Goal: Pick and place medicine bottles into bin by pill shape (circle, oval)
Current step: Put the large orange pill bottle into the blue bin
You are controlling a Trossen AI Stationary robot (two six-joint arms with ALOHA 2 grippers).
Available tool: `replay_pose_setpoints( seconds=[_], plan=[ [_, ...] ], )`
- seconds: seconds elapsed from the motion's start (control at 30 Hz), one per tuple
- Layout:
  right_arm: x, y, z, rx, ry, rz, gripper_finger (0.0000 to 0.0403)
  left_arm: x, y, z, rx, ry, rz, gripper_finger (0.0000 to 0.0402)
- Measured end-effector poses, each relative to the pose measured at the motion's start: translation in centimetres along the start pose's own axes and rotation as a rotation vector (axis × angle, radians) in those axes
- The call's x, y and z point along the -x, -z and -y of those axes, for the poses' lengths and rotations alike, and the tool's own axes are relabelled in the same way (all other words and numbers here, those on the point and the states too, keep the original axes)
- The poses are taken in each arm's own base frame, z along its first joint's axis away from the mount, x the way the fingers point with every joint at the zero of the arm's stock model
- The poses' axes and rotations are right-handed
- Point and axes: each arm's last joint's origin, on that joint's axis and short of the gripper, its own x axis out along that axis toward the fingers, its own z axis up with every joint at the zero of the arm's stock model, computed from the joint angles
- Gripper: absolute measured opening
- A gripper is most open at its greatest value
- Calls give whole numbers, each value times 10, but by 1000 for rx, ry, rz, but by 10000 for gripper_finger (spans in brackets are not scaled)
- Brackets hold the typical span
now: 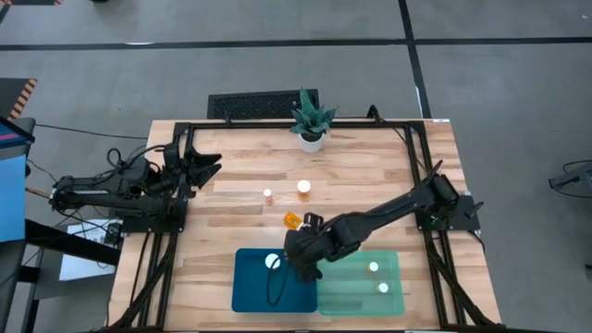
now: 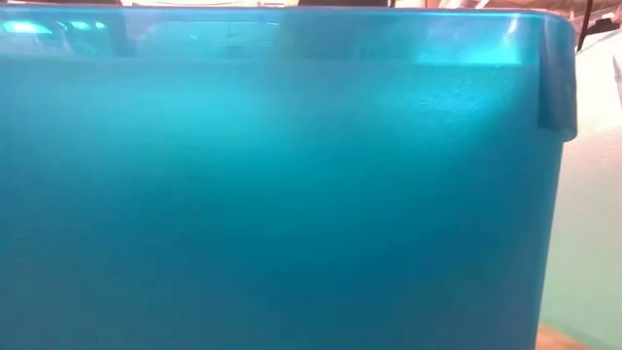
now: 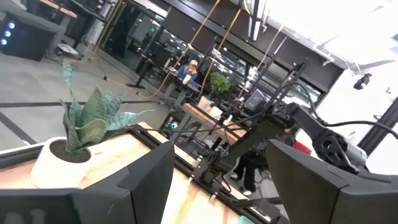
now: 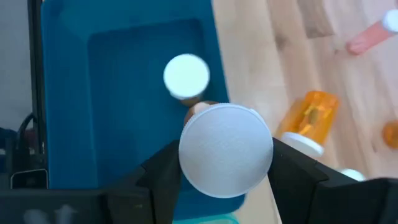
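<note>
My right gripper (image 1: 302, 263) hangs over the right part of the dark blue bin (image 1: 250, 291), shut on a medicine bottle whose round white cap (image 4: 225, 149) faces the wrist camera and hides its body. Another bottle (image 4: 186, 76) stands in the blue bin. Two white-capped bottles (image 1: 374, 267) stand in the mint green bin (image 1: 356, 296). On the wood, an amber bottle (image 1: 292, 220) lies on its side, and three bottles (image 1: 268, 195) (image 1: 303, 189) stand upright. My left gripper (image 1: 209, 166) waits open at the table's left edge, holding nothing. My right gripper pinches the bottle between its two fingers (image 4: 163, 177), one on each side of the white cap's rim (image 4: 186, 163). The fingers slant down from the table's right side. The bottle is lifted clear above the blue bin, cap upward toward the wrist.
A white pot with a green plant (image 1: 310, 120) stands at the table's far edge, with a black grille (image 1: 264, 104) behind it. The blue bin's wall (image 2: 272, 194) fills the low view, and the green bin (image 2: 593, 194) shows beside it. Bare wood lies between the loose bottles and the bins.
</note>
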Motion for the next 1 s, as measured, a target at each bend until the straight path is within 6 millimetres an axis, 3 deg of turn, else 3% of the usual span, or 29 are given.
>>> replay_pose_setpoints(
  seconds=[0.43, 0.83, 1.0],
  plan=[
    [-35, 13, -16, 38, 33, -59, 216, 0, 1, 0, 16, 16, -18, 247],
    [-37, 14, -15, 46, 47, -62, 218, 0, 1, 0, 18, 18, -18, 247],
    [-54, 21, -18, 72, 62, -107, 220, 0, 1, 0, 23, 18, -19, 247]
  ],
)
